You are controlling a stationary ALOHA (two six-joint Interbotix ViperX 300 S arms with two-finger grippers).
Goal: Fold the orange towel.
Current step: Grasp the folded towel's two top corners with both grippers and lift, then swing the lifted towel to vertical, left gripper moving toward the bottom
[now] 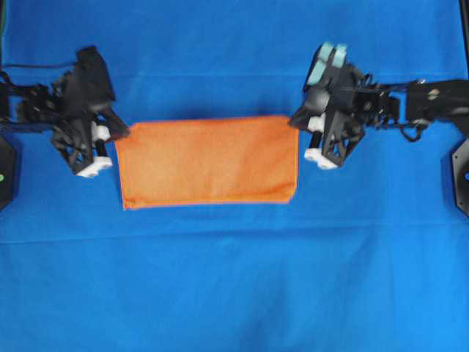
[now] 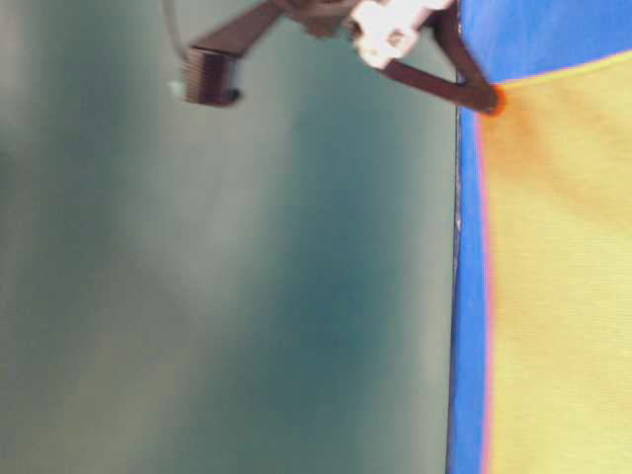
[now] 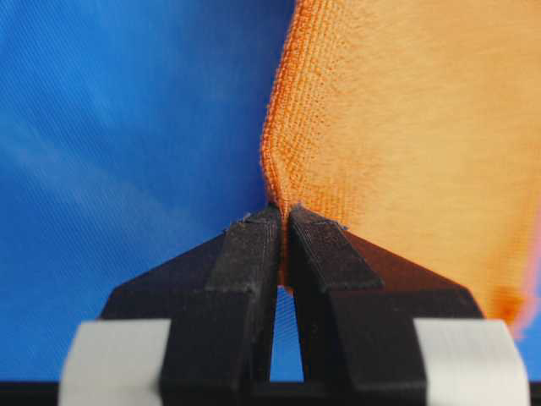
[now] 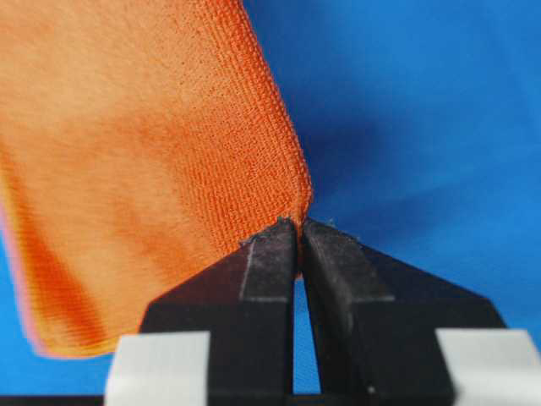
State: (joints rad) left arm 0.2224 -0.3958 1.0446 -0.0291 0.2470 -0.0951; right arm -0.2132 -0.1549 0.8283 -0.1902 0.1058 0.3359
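While pinched, orange towel (image 1: 209,161) spans left gripper (image 1: 119,133), right gripper (image 1: 294,119).

No lettering, label, brand or number can be read in any view. The table-level view is blurred, so small print there, if any, perhaps stays illegible.

Bright orange towel (image 1: 207,161) at dead centre, plain, its weave showing fine ribbing up close and a thin paler hem along the edge. Under it, a solid blue cloth (image 1: 234,279), unpatterned. At nine o'clock the left gripper (image 1: 110,136): black with white blocks. At three o'clock the right gripper (image 1: 300,121): black, white blocks, teal piece on top.
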